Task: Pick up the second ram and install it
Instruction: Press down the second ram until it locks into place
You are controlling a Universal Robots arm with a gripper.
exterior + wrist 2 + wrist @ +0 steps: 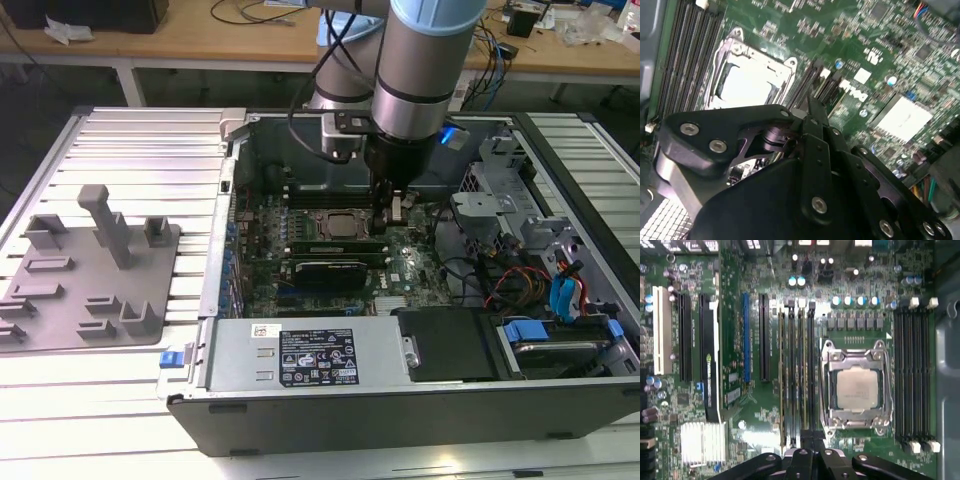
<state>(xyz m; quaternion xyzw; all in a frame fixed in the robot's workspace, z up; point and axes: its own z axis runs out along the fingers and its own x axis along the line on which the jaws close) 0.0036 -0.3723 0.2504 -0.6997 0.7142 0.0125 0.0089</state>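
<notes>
I see the grey fixture (85, 275) on the exterior view's left, sticks gone. Arm is inside the case (400, 390); gripper (397, 212) sits over the ram (791, 375), seated upright in slots beside the socket (856, 390), long axis parallel to them. Jaws' opening: none, fully shut.

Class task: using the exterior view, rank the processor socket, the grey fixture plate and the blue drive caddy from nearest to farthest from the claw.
1. Processor socket: beside the claw, toward the exterior view's left.
2. Blue drive caddy: in the case's corner, at the exterior view's lower right.
3. Grey fixture plate: outside the case, at the exterior view's far left.
</notes>
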